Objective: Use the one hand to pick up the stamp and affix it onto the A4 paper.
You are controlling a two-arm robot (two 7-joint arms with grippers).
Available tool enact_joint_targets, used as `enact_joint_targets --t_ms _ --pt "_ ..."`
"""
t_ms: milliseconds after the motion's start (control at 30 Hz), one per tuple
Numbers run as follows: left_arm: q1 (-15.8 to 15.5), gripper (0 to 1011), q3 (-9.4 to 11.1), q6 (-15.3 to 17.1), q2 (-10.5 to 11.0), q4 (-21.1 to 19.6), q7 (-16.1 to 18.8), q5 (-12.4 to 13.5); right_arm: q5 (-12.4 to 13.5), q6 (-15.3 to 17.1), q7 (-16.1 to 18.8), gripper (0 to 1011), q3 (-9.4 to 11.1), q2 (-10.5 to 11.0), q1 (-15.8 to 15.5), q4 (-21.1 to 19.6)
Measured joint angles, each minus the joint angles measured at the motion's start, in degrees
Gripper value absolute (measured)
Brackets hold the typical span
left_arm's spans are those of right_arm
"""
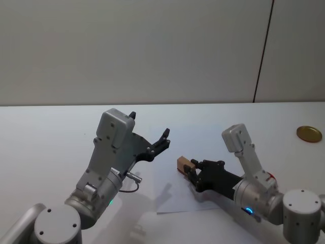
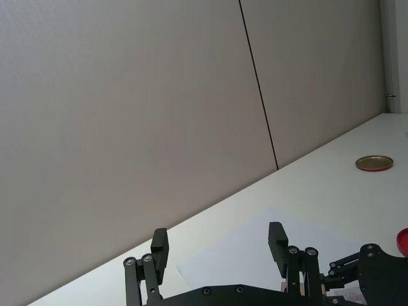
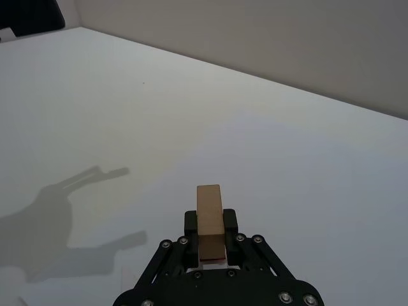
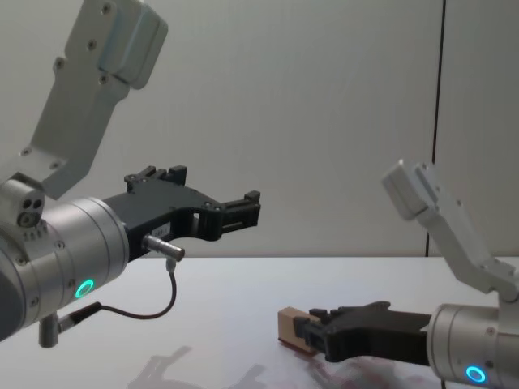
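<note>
The stamp (image 1: pixel 183 163), a small pale tan wooden block, sticks out forward from between the fingers of my right gripper (image 1: pixel 189 168), which is shut on it. The right gripper hangs low over the A4 paper (image 1: pixel 177 197), a white sheet near the table's front. In the right wrist view the stamp (image 3: pixel 209 215) stands upright in the gripper (image 3: pixel 211 224). The chest view shows the stamp (image 4: pixel 287 326) just above the paper's smeared red marks (image 4: pixel 350 373). My left gripper (image 1: pixel 150 127) is raised to the left, open and empty, with wide-spread fingers (image 2: pixel 275 233).
A flat round gold disc (image 1: pixel 309 133) lies far right on the white table, also in the left wrist view (image 2: pixel 374 163). A red object (image 2: pixel 403 239) peeks in at that view's edge. A grey wall runs behind the table.
</note>
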Motion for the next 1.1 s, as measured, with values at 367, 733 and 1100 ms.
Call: enact_joint_targets --t_ms 367,733,1100 --pt "0.0 993 0.0 0.0 0.0 0.0 0.0 0.0 -1.1 1.2 0.6 216 -0.3 -0.2 0.7 1.2" --pt "0.0 993 0.0 0.0 0.0 0.0 0.0 0.0 -1.8 2.8 1.4 216 -0.4 0.0 1.0 1.5" --pt "0.0 993 0.0 0.0 0.0 0.0 0.0 0.0 0.5 1.6 1.1 216 0.0 0.6 0.2 0.2"
